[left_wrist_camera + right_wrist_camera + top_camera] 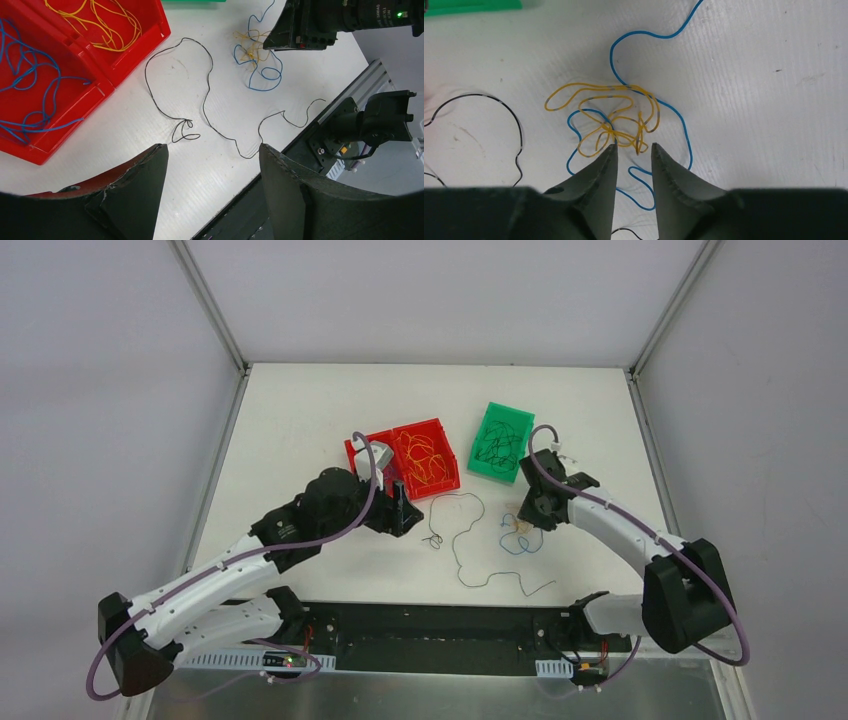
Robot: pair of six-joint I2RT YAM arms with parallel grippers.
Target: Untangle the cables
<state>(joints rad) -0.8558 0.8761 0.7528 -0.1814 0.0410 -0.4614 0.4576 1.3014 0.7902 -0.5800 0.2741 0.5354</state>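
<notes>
A small tangle of yellow and blue cables (624, 120) lies on the white table right of centre (517, 532). My right gripper (634, 145) hovers at its near edge, open by a narrow gap. A yellow strand ends just ahead of the tips and a blue loop lies under the gap. Nothing is pinched. A long black cable (457, 555) snakes loose across the middle of the table. My left gripper (212, 146) is partly open and empty, low over the table beside the red bin, with the black cable (204, 102) in front of it.
A red two-part bin (418, 425) holds yellow cables (425, 458) in one half and blue cables (30, 85) in the other. A green bin (492, 476) with black cables stands behind the right gripper. The table's black front rail (300, 135) runs near the black cable's end.
</notes>
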